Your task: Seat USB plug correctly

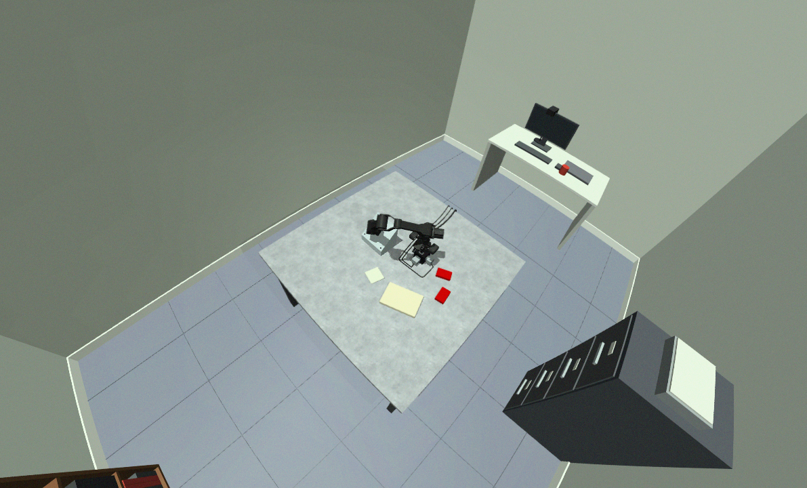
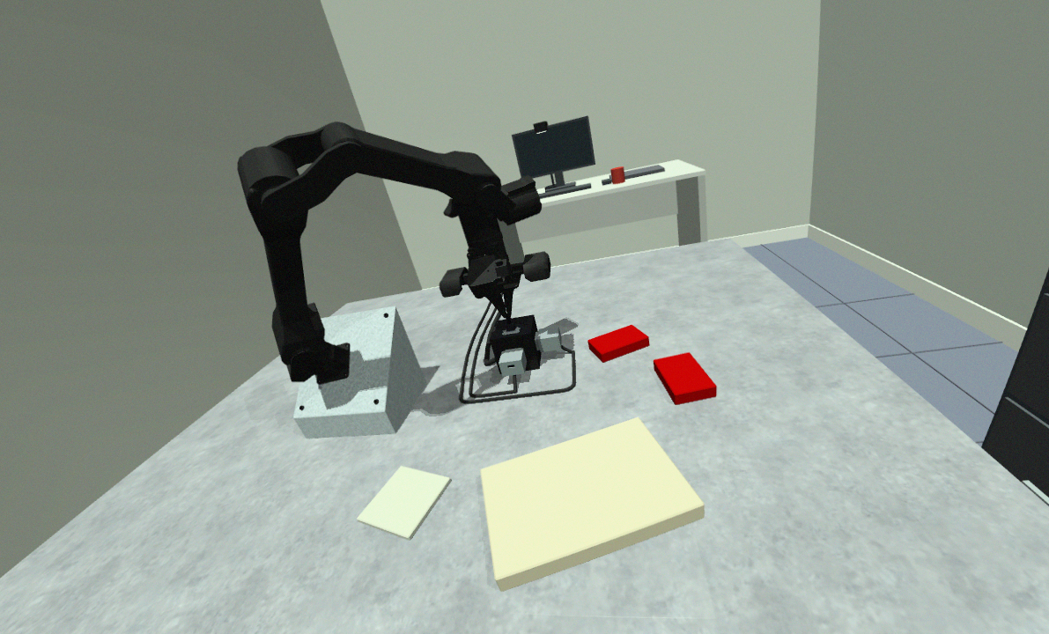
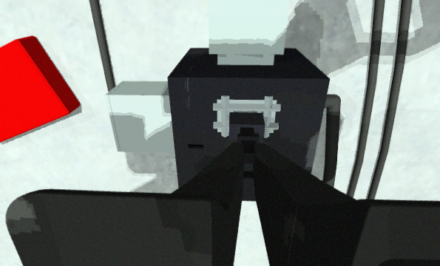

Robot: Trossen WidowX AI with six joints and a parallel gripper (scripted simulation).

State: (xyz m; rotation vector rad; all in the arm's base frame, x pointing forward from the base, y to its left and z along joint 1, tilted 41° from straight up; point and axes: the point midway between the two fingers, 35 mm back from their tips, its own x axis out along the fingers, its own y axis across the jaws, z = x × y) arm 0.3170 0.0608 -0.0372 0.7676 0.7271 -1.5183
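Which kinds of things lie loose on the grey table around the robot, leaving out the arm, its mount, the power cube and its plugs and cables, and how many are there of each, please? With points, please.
Red blocks (image 1: 443,274) (image 2: 618,342): 2
Large cream slab (image 1: 401,299) (image 2: 591,502): 1
Small pale square (image 1: 374,274) (image 2: 403,502): 1
Total: 4

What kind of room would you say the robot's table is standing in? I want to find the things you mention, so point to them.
Probably an office: a white desk (image 1: 593,189) (image 2: 689,174) holds a monitor (image 1: 551,125) (image 2: 554,148), and a dark filing cabinet (image 1: 642,418) (image 2: 1032,430) with drawers stands across the room.
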